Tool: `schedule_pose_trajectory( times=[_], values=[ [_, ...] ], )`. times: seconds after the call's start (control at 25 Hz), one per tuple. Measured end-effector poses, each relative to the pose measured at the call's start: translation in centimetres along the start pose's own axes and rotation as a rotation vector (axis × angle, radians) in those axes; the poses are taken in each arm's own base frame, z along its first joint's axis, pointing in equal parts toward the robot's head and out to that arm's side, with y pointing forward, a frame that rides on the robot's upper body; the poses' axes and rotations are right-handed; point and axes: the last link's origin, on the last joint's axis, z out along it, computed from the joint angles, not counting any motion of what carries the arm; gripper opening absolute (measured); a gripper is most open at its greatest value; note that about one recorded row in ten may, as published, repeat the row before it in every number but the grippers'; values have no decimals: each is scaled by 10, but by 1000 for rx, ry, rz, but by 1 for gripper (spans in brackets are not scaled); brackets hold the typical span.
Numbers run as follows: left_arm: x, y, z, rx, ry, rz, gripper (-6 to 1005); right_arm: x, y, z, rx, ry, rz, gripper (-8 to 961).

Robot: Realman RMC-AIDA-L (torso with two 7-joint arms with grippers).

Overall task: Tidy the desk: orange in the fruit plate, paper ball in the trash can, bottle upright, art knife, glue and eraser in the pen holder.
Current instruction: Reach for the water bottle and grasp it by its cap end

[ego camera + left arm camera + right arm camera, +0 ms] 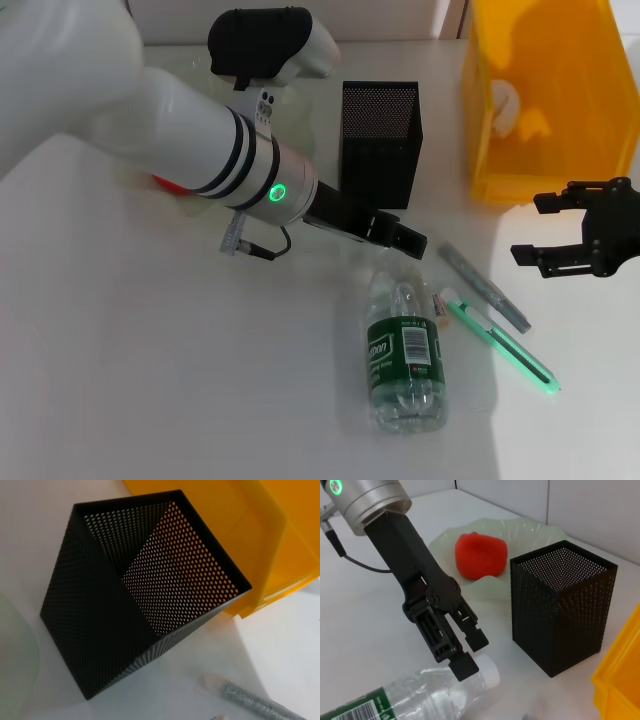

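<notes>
Desk: white top (200, 400); we see the bottle (404, 350) lying near centre.
Bottle: light, slick, squashy; we'd grip mid-body.
Left gripper (465, 652): jaws spread over the cap.
Right gripper (560, 232): spread, idle right.

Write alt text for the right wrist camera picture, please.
The left gripper, fingers wide apart, hovers at the cap end of the lying bottle, beside the black pen holder. Behind, the orange sits in the fruit plate.
</notes>
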Motion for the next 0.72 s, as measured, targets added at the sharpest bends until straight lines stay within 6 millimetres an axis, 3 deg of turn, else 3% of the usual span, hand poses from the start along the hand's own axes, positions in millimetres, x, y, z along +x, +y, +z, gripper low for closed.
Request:
schedule_pose_trajectory(
  times=[0.72],
  values=[
    [-3,-8,2,-22,13,-42,781,0,1,5,-14,18,-5,787]
  ],
)
